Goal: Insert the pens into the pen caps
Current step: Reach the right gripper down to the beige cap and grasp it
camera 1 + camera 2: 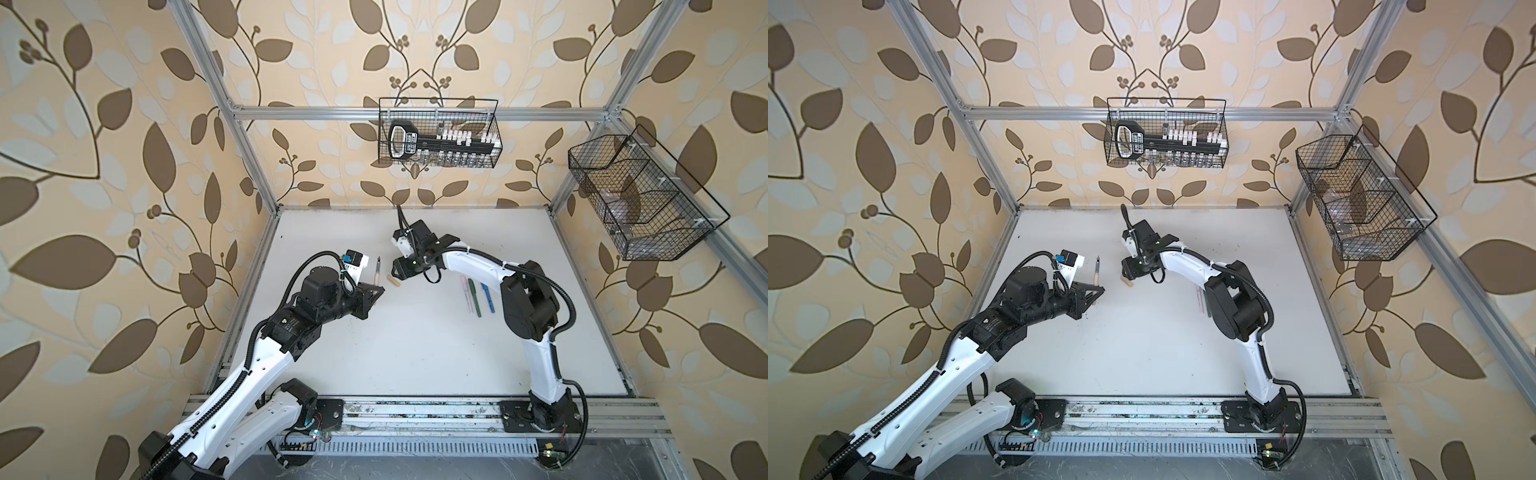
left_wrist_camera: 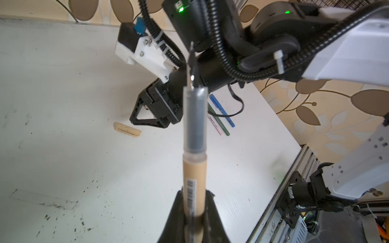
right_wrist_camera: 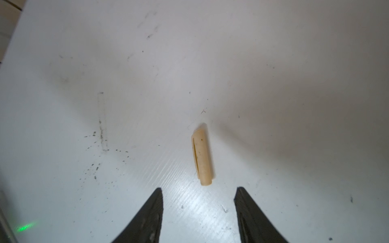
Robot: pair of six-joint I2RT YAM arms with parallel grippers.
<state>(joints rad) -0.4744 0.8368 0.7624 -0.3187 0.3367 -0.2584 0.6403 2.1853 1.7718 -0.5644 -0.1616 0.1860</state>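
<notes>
My left gripper (image 1: pixel 378 290) (image 2: pixel 194 195) is shut on the lower body of the tan pen (image 1: pixel 87 272) (image 2: pixel 194 168). The pen stands upright with its dark tip pointing up. The tan pen cap (image 1: pixel 392 281) (image 1: pixel 1127 282) (image 2: pixel 127 129) (image 3: pixel 201 155) lies flat on the white table, held by nothing. My right gripper (image 1: pixel 393 269) (image 3: pixel 199 189) hovers just above it, open, with the cap's near end just beyond its fingertips. A pink pen (image 1: pixel 466 293), a green pen (image 1: pixel 475 297) and a blue pen (image 1: pixel 487 297) lie side by side under the right arm.
A wire basket (image 1: pixel 438 133) with a black tool hangs on the back wall. Another wire basket (image 1: pixel 640 195) hangs on the right wall. An aluminium rail (image 1: pixel 415 415) carrying both arm bases runs along the front of the table (image 1: pixel 415 353).
</notes>
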